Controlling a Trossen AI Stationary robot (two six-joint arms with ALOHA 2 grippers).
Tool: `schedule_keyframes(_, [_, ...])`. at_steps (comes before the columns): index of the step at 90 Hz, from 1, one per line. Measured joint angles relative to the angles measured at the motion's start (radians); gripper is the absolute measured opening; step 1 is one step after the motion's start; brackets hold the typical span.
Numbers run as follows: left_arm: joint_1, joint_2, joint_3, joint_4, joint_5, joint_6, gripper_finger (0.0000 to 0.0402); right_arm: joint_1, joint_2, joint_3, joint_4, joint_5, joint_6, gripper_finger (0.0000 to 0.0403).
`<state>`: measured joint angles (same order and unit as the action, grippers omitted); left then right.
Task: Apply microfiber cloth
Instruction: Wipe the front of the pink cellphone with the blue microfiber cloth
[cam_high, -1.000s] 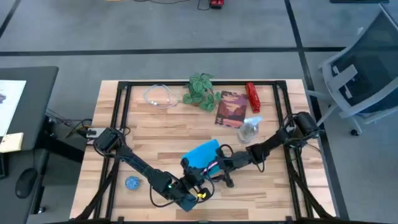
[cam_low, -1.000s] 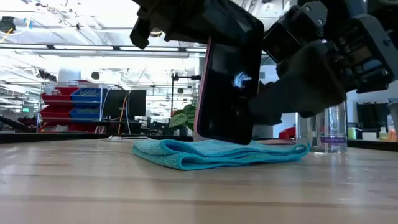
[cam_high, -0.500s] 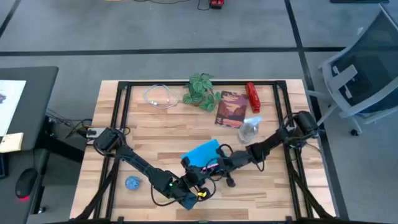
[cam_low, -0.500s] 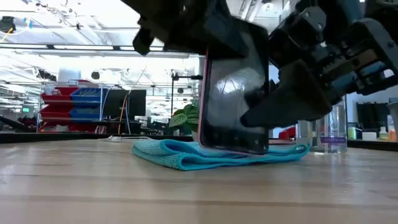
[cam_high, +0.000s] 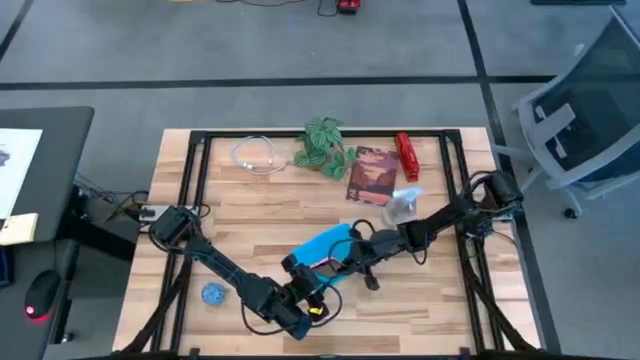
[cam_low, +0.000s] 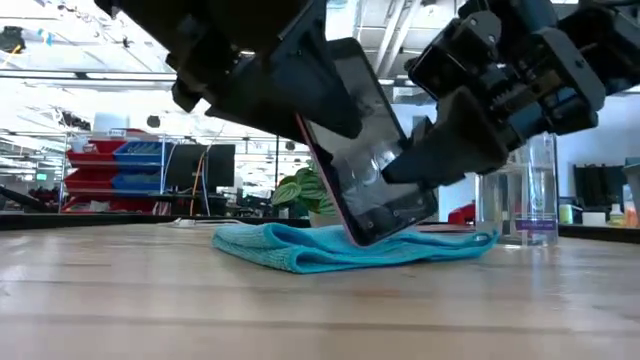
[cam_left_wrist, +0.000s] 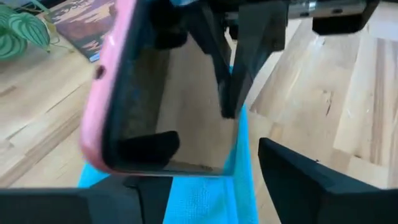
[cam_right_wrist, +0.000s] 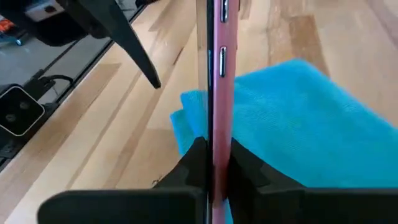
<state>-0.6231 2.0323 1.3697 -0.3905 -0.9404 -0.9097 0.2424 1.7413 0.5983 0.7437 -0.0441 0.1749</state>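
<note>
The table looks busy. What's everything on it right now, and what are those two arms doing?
microfiber cloth: one, sky blue, table middle
phone: one, black screen, pink case, tilted over the cloth
ball: one, blue, near left front
cable: one, white, back left
plant: one, green, back middle
book: one, reddish, right of plant
red object: one, back right
bottle: one, clear, right of cloth
left gripper: at the phone
right gripper: shut on phone

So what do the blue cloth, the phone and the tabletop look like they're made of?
The microfiber cloth looks like soft matte fabric: it lies in limp folds with a fuzzy surface. The phone shows a glossy, probably glass face that mirrors the ceiling lights, edged in pink, likely a plastic or rubbery case. The table looks like pale wooden planks with visible grain.
</note>
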Motion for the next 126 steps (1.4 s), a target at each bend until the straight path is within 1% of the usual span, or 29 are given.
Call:
schedule_keyframes(10, [-0.010,0.000,0.000,-0.047,0.009,-0.034,0.0208,-0.013,-0.015,0.001,0.008,0.002,-0.011,0.0014])
schedule_keyframes(14, [-0.017,0.000,0.000,-0.073,0.031,-0.064,0.0208,-0.020,-0.017,0.001,0.013,0.024,-0.008,0.0014])
schedule_keyframes(24, [-0.041,0.002,0.000,-0.142,0.030,-0.142,0.0208,-0.042,-0.012,0.005,0.020,0.034,0.006,0.0014])
schedule_keyframes(29, [-0.048,0.002,0.000,-0.161,0.026,-0.169,0.0208,-0.049,-0.003,0.004,0.022,0.022,0.014,0.0014])
schedule_keyframes(34, [-0.053,0.002,0.000,-0.174,0.006,-0.188,0.0208,-0.050,-0.002,0.002,0.025,0.005,0.014,0.0014])
schedule_keyframes(49, [-0.076,0.016,-0.015,-0.149,-0.117,-0.219,0.0203,-0.045,-0.003,0.003,0.077,-0.024,0.022,0.0014])
schedule_keyframes(57, [-0.078,0.016,-0.075,-0.011,-0.168,-0.210,0.0193,-0.048,-0.003,-0.007,0.109,-0.044,0.069,0.0014])
schedule_keyframes(68, [-0.080,0.016,-0.157,0.259,-0.224,-0.101,0.0178,-0.060,-0.003,-0.077,0.281,-0.059,0.114,0.0014])
schedule_keyframes(74, [-0.081,0.016,-0.206,0.414,-0.232,-0.027,0.0172,-0.070,-0.003,-0.121,0.373,-0.059,0.142,0.0014])
schedule_keyframes(79, [-0.077,0.016,-0.245,0.556,-0.232,0.046,0.0169,-0.076,-0.003,-0.150,0.416,-0.060,0.162,0.0014])
schedule_keyframes(90, [-0.048,0.016,-0.317,0.848,-0.232,0.210,0.0168,-0.071,-0.003,-0.168,0.438,-0.060,0.173,0.0014])
schedule_keyframes(96, [-0.024,0.016,-0.348,0.968,-0.201,0.299,0.0169,-0.062,-0.003,-0.168,0.444,-0.060,0.169,0.0014])
schedule_keyframes(104, [0.014,0.016,-0.363,1.080,-0.101,0.382,0.0173,-0.054,-0.003,-0.168,0.455,-0.061,0.167,0.0014])
schedule_keyframes(112, [0.045,0.015,-0.367,1.106,-0.024,0.417,0.0178,-0.054,-0.002,-0.168,0.455,-0.060,0.161,0.0014])
schedule_keyframes(126, [0.072,0.015,-0.367,1.109,-0.012,0.450,0.0176,-0.055,-0.002,-0.168,0.452,-0.050,0.157,0.0014])
